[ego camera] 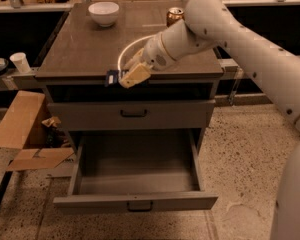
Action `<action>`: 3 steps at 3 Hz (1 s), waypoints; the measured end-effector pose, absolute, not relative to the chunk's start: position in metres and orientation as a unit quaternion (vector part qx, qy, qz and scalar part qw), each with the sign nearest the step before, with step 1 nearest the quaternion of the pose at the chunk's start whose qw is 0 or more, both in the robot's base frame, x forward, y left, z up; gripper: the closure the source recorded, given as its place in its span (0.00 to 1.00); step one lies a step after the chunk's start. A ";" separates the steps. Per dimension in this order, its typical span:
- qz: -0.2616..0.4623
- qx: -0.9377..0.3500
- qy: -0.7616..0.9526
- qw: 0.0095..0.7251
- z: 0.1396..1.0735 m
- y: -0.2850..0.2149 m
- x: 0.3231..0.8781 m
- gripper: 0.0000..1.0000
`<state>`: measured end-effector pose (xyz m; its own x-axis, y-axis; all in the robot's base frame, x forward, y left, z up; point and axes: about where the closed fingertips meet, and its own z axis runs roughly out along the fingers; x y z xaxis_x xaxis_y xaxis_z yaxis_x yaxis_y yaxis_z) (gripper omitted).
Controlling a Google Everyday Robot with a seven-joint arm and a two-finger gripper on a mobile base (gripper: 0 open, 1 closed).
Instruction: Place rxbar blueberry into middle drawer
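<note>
gripper (pixel 129 78) at front edge of cabinet top (pixel 80 49), fingers clamped on rxbar blueberry (pixel 111 77), which protrudes toward 9 o'clock. middle drawer (pixel 135 202) stands open at 6 o'clock.

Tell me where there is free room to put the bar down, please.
The middle drawer is bare inside, wall to wall. The cabinet top is free on its left, between the bowl and the front edge. Crowded: the front centre, where the end effector grips the rxbar blueberry; the can stands at the back right.
</note>
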<state>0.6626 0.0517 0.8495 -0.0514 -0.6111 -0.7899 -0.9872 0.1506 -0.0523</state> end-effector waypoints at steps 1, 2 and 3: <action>0.267 -0.557 0.698 0.363 0.835 0.042 0.631 1.00; 0.287 -0.517 0.728 0.347 0.791 0.031 0.591 1.00; 0.295 -0.523 0.736 0.312 0.754 0.033 0.566 1.00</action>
<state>0.5656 0.0329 0.7543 -0.2579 -0.5869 -0.7675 -0.9545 0.2780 0.1081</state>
